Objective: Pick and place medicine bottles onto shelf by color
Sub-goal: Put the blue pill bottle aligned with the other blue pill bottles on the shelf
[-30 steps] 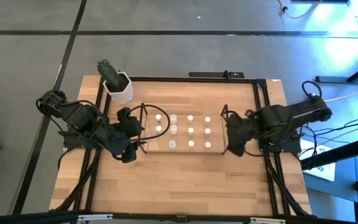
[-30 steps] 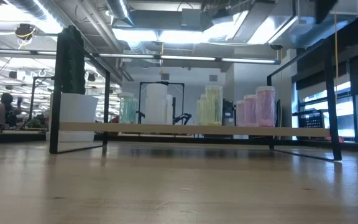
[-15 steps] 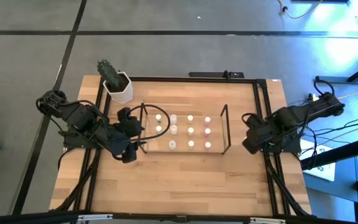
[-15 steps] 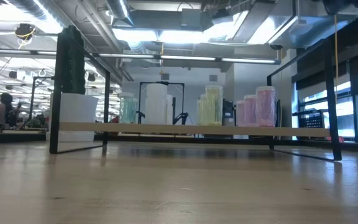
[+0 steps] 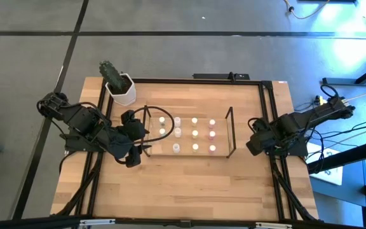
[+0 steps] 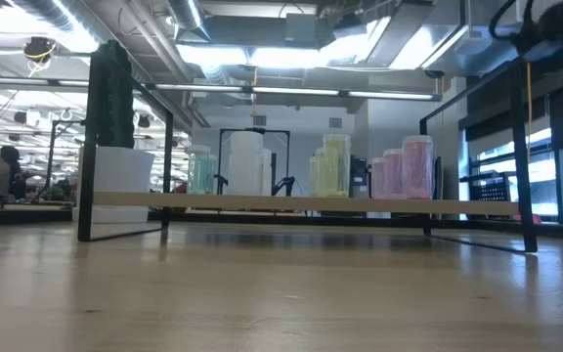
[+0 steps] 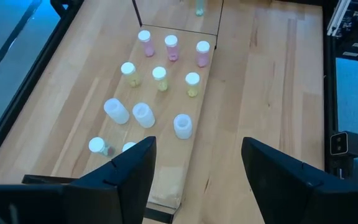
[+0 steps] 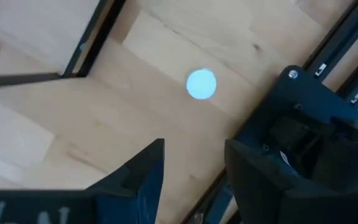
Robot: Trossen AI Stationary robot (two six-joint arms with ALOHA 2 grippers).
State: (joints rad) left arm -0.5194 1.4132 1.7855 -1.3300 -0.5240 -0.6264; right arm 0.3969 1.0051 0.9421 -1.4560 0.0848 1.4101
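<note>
Right gripper (image 8: 194,149): fingers apart, nothing between them, hanging off the shelf's right end, over the table's (image 5: 189,184) right edge.

Just ahead of those fingers, one stray medicine bottle (image 8: 201,84): on bare wood, outside the rack, just beyond its right upright. Shows only its round cap to the right wrist camera, so stands upright with its long axis vertical. Looks pale greenish in the low view, alone at the far right. Calls, most likely, for a short reach forward and down, fingers either side of the cap.

Next out, the shelf (image 5: 230,127): long axis running left to right between the two arms, its dark wire end frame near the stray.

On the shelf, working away from the right arm: pink bottles (image 7: 171,46), then yellowish bottles (image 7: 159,78), then white bottles (image 7: 143,115), then two small ones at the left end, seemingly the greenish group. Means, by colour, a carry along the whole rack to the far end.

Farthest off, left gripper (image 7: 197,146): fingers likewise apart and empty, poised at the shelf's left end, looking along it. Well apart from the stray, though nearest the spot where it probably belongs. Right arm clearly the nearer for the pick.
</note>
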